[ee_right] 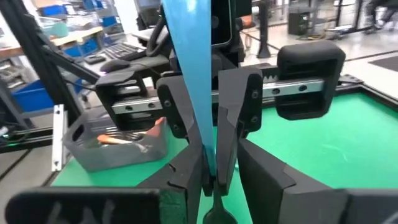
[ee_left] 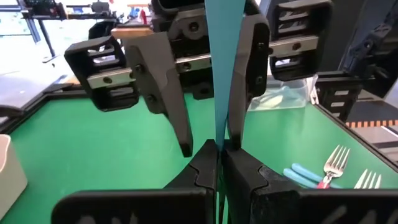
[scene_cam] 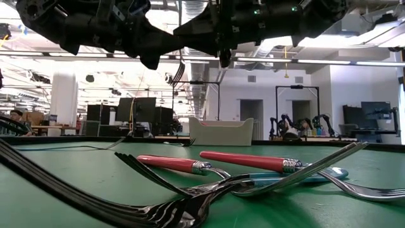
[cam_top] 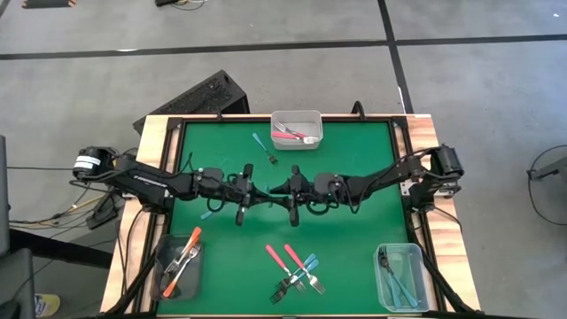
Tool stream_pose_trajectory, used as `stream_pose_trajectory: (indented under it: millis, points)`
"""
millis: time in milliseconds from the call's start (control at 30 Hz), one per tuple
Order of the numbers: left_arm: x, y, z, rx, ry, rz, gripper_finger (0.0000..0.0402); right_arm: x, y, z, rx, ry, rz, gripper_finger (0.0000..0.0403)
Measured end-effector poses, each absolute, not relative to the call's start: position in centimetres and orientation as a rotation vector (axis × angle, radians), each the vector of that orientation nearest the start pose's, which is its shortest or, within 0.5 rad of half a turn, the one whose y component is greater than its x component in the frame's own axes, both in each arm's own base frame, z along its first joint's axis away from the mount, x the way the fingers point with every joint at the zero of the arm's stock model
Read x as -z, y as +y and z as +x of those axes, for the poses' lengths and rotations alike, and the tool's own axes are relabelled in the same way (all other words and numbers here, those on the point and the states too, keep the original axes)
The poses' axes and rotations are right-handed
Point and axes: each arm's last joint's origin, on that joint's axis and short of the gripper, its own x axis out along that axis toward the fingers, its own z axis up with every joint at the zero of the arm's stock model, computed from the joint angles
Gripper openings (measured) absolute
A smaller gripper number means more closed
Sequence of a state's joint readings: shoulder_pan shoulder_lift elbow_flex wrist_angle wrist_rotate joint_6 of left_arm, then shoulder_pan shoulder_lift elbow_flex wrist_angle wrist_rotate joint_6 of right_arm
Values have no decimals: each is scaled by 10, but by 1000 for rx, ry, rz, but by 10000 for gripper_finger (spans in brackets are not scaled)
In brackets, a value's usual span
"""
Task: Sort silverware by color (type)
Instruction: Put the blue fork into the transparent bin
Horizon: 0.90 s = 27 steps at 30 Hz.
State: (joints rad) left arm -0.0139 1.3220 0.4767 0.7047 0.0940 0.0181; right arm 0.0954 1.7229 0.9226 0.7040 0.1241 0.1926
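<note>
Left wrist view: teal fork point(ee_left: 221, 74) between both fingers point(ee_left: 205, 168) (midair).

Three tubs point(cam_top: 296, 127); two claws point(cam_top: 270, 190)

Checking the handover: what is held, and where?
A teal-handled fork, clamped on its handle by the left pincer; the right pincer also closes around it.

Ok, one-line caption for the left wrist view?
Both grippers, left and right, meet on a teal-handled fork above the green table.
</note>
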Motion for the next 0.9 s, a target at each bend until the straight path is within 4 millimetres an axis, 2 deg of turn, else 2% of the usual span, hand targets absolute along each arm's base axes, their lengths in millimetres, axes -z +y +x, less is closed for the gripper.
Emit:
stream_pose_trajectory:
  millis: [200,433,567,667,733,900]
  points:
    - [-202,-6,258,113,146,25,0,-224,35,368,33,68,174,114]
    - [-202,-6,258,109,147,8,0,-223,35,368,34,73,166,20]
    - [-202,-5,258,52,147,-1,15,-229,34,364,45,96,199,19]
    - [-202,-4,258,13,141,18,39,-246,34,352,70,225,278,17]
    - [-202,-3,258,-3,144,36,57,-257,37,338,102,371,322,16]
    - [-200,1,257,-118,172,97,95,-288,52,304,182,663,466,16]
